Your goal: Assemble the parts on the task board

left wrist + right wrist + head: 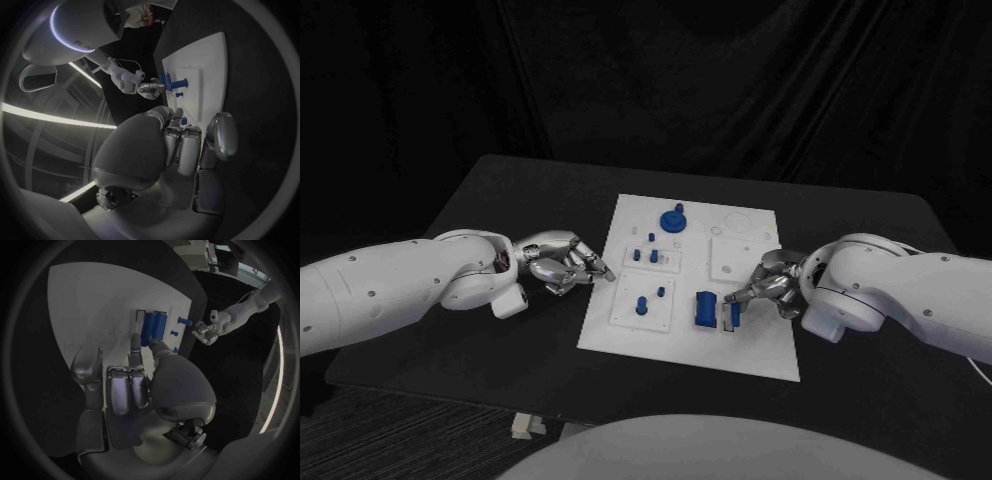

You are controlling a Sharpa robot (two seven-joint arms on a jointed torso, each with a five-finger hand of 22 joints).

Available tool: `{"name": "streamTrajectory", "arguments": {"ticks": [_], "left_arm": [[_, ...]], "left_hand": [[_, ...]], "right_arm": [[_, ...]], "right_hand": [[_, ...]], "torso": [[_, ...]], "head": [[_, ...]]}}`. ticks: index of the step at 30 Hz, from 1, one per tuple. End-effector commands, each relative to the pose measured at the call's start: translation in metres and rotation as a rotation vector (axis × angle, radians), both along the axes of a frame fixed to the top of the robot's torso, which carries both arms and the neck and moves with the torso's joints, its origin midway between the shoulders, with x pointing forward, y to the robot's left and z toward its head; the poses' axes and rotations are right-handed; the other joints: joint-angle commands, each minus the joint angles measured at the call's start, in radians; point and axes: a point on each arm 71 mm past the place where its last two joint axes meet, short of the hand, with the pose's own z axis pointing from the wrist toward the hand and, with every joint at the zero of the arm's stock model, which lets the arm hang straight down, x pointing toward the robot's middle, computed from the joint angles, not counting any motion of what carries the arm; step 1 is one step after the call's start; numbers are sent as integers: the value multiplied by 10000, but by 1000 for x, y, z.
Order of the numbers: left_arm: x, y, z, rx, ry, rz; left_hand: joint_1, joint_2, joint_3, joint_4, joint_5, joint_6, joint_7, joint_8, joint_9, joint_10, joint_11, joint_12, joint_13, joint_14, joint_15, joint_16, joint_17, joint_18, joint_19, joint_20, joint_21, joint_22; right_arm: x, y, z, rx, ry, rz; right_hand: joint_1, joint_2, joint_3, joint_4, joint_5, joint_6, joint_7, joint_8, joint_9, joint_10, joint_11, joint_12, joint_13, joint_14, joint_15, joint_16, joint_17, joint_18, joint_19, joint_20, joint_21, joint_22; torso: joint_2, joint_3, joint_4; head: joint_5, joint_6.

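The white task board [754, 355] lies mid-table with several blue parts on it: a round piece [672, 220] at the far end, small pegs [643, 256], and two blue cylinders [718, 311] side by side near the front. My right hand [769, 288] is over the board's right side. Its thumb and one finger reach the far end of a blue cylinder [150, 327] and seem to pinch it; the other fingers are curled. My left hand [564, 265] sits just off the board's left edge with its fingers curled in. A blue speck [183, 120] shows at its thumb tip; I cannot tell whether it is held.
The black table [516, 200] has bare room on both sides of the board. White inset plates [740, 255] with round holes lie on the board's right half.
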Motion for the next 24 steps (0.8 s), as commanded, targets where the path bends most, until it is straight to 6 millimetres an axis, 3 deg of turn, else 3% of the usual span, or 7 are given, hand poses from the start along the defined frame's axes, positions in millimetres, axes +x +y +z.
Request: {"name": "streamTrajectory", "arguments": {"ticks": [1, 24], "left_arm": [[-1, -2, 0, -159, 77, -101], [-1, -3, -1, -167, 101, -136]], "left_hand": [[-158, 176, 441, -113, 196, 63, 31, 184, 24, 1252, -25, 247, 2573, 1125, 16, 138, 2684, -96, 88, 48, -42, 1237], [-172, 169, 464, -126, 193, 60, 33, 181, 22, 1252, -24, 247, 2573, 1125, 16, 138, 2684, -94, 82, 48, -50, 1238]], "right_arm": [[0, 0, -3, 105, 35, -333], [-3, -1, -12, -85, 19, -349]], "right_hand": [[-26, -71, 1242, -245, 407, -247, -52, -89, 24, 1043, -37, 200, 2775, 1035, -61, -8, 2384, 85, -91, 52, -227, 1278], [-190, -68, 1401, -202, 241, -327, -17, -110, 24, 1043, -8, 200, 2775, 1015, -37, -66, 2306, 113, -143, 74, -418, 1235]], "torso": [[-8, -3, -4], [-3, 1, -10]], "head": [[0, 2], [21, 2]]}}
